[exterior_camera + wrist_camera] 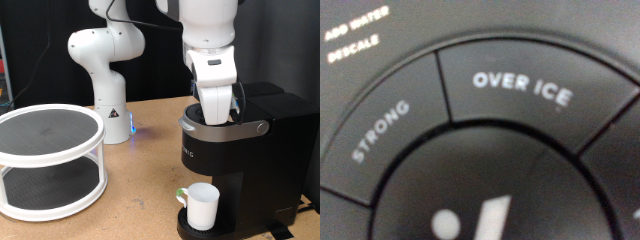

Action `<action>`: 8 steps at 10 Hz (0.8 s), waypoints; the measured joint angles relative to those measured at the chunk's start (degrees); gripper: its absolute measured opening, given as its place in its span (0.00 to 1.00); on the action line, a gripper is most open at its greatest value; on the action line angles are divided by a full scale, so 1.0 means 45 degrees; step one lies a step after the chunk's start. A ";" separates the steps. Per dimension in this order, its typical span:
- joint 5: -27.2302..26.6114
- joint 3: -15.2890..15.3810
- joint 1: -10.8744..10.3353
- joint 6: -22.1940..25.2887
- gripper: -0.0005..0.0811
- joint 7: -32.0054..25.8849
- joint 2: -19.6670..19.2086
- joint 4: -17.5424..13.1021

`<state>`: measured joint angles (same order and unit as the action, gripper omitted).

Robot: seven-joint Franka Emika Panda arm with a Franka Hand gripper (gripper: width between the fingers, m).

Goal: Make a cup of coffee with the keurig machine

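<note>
The black keurig machine [240, 150] stands at the exterior view's right, its silver-grey handle down across the front. The white cup [203, 205] sits on the drip tray under the spout, a green tag at its handle. The white arm's hand comes straight down onto the top of the machine, and the gripper [218, 115] is right at the button panel, its fingers hidden behind the hand. The wrist view shows only the panel from very close: the "OVER ICE" button [525, 90], the "STRONG" button [382, 130] and part of a round centre button [485, 205]. No fingers show there.
A white two-tier round rack [48, 160] with dark mesh shelves stands at the exterior view's left. The robot's white base [110, 105] rises behind it on the wooden table [140, 200]. A black cable hangs by the base.
</note>
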<state>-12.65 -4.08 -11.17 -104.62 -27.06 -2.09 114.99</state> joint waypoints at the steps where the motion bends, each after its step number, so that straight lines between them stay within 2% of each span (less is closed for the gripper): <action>1: -0.0005 -0.0007 0.0000 0.0036 0.01 0.0001 -0.0033 -0.0041; 5: -0.0009 -0.0006 0.0000 -0.0078 0.01 0.0003 -0.0056 -0.0052; 7: -0.0373 -0.0022 0.0002 -0.0813 0.01 -0.0606 0.0186 0.0333; 8: -0.0907 -0.0055 0.0004 -0.1379 0.01 -0.1364 0.0369 0.0670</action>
<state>-16.73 -4.33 -11.15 -110.83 -33.20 -0.43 118.00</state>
